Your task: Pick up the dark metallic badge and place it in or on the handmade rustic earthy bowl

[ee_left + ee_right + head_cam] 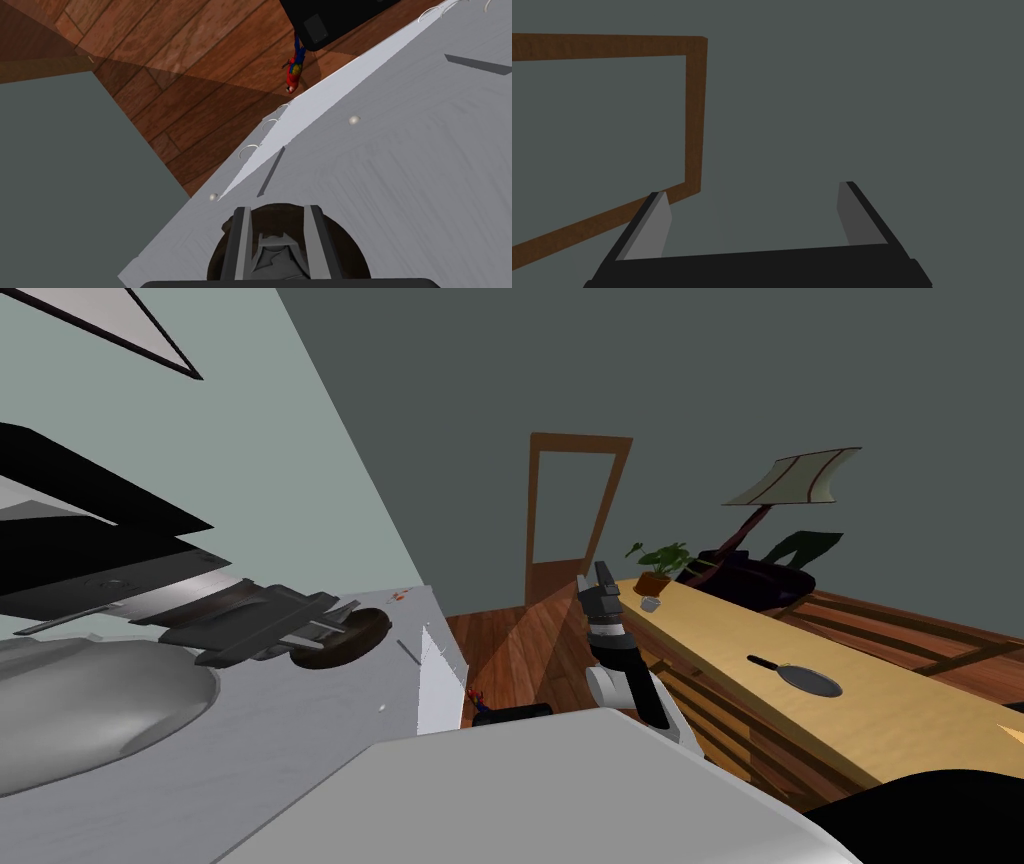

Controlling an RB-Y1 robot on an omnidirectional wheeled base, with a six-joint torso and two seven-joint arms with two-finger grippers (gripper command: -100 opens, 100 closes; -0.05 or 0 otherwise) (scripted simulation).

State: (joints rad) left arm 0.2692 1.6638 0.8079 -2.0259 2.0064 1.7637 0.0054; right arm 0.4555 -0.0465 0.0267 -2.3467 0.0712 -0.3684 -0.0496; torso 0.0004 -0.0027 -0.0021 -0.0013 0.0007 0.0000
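Note:
My left gripper hangs just above a dark brown, rough bowl that stands on a white counter. Its fingers are shut on a small grey metallic badge, which sits between them over the bowl's hollow. In the head view the left gripper reaches from the left over the bowl near the counter's far end. My right gripper is raised in the middle of the room, and the right wrist view shows its fingers standing wide open with nothing between them.
A sink basin is sunk into the counter at the left. A red and blue toy figure lies on the wooden floor beside the counter's edge. To the right stands a long wooden table with a frying pan and a potted plant.

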